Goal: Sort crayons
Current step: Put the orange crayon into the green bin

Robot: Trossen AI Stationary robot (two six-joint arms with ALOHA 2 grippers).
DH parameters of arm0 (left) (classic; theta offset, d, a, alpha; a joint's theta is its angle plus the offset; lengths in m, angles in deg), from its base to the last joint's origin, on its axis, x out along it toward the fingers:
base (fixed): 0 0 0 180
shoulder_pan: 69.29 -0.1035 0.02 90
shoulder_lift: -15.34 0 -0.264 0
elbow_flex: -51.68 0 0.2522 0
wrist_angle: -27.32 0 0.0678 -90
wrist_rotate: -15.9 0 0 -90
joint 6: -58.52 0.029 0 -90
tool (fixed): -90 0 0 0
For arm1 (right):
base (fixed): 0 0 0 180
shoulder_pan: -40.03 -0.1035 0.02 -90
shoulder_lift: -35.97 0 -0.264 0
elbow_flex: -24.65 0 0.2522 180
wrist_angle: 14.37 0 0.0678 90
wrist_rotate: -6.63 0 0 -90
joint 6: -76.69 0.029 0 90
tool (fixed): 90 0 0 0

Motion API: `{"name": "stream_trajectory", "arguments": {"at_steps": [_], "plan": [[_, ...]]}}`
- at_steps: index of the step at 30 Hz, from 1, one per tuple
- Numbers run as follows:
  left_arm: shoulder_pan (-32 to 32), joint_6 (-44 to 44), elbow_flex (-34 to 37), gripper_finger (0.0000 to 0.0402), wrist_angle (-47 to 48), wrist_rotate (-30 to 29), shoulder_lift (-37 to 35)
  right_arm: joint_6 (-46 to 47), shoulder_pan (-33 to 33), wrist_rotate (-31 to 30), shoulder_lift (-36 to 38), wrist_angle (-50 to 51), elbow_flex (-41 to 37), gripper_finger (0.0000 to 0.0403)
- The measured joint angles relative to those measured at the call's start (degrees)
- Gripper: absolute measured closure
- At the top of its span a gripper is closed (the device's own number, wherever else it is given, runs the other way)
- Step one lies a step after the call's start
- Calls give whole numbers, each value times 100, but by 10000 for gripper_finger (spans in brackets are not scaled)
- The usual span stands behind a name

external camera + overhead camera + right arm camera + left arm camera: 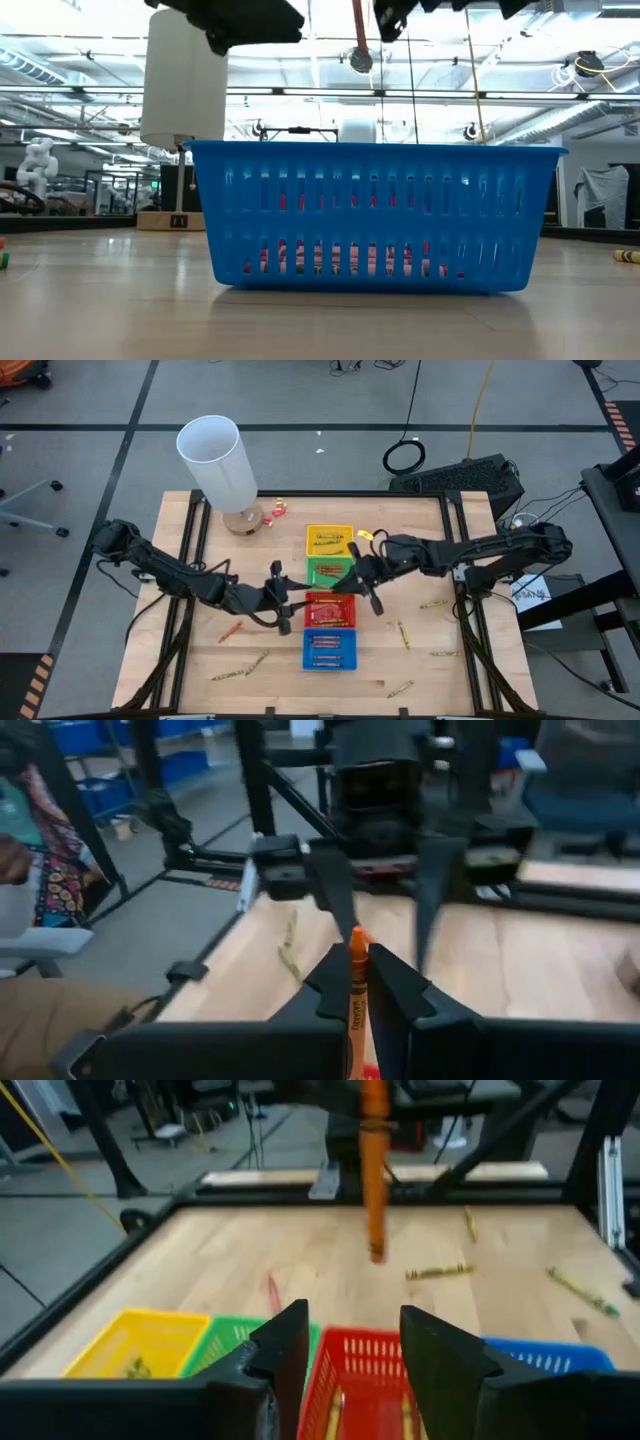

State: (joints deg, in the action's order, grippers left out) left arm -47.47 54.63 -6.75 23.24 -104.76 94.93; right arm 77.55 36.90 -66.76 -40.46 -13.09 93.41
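Overhead, the right gripper reaches in across the table above the red slotted plastic tray, its fingers pinching a thin orange wax crayon that hangs upright over that tray; opposite, the left gripper stretches low toward the same tray, fingers spread and holding nothing

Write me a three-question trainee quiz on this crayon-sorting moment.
1. True or false: the right tool is shut on an orange crayon.
2. Which tray lies just below the left tool in its wrist view? A yellow tray B red tray C blue tray
3. Fill in: in the high view the four trays run yellow, green, red, ____ away from the white cylinder.

Key: 1 true; 2 B; 3 blue.
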Motion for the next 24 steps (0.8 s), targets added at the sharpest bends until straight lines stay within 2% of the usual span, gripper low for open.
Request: {"name": "stream_trajectory", "arguments": {"at_steps": [4, 12, 20, 24], "plan": [[-22, 34, 0, 204, -341, -38, 12, -141, -161, -57, -2, -221, 0, 400], [-222, 30, 0, 122, -1379, 144, 550, -818, -300, -864, -169, -447, 0, 400], [-266, 352, -10, 112, -2477, 191, 1012, -1035, -300, -917, -323, -922, 0, 400], [-278, 456, -17, 118, -2462, 215, 1043, -1122, -298, -916, -323, -982, 0, 400]]}}
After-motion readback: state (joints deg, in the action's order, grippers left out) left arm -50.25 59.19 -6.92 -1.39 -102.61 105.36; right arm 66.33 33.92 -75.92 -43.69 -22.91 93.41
